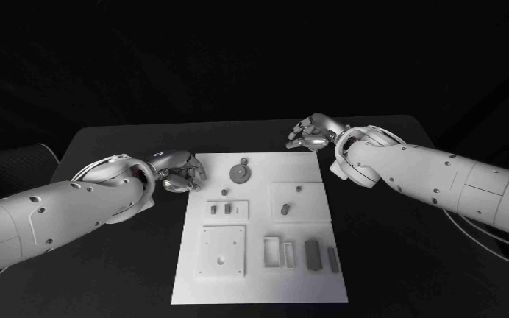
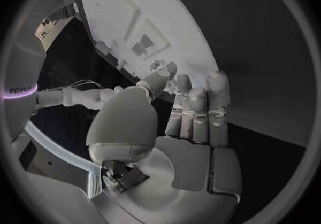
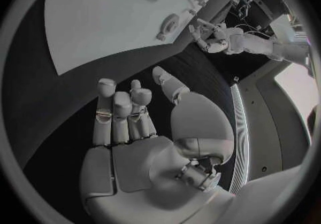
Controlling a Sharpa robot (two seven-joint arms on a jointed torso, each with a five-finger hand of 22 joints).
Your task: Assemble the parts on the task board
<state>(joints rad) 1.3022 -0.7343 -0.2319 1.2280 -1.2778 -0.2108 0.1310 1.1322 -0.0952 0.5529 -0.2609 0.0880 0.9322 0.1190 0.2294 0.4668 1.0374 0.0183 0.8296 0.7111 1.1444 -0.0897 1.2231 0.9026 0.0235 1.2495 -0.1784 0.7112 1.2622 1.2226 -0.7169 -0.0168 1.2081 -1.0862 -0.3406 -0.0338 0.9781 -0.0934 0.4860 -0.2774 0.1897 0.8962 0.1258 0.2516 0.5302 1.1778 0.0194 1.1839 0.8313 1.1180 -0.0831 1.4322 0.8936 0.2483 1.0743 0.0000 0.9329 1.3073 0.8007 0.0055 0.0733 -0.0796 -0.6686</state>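
Note:
The white task board lies in the middle of the black table. At its far end sits a round grey disc part. A small grey part rests on a raised square at mid right, and two small pieces stand in a plate at mid left. Grey bars lie at the near right. My left hand hovers at the board's far left corner, fingers angled downward and apart from the thumb, holding nothing. My right hand is just past the far right corner, empty.
A square white plate with a hole occupies the board's near left. The board's surface and its raised plates lie beyond each palm in the wrist views. Bare black table flanks the board on both sides.

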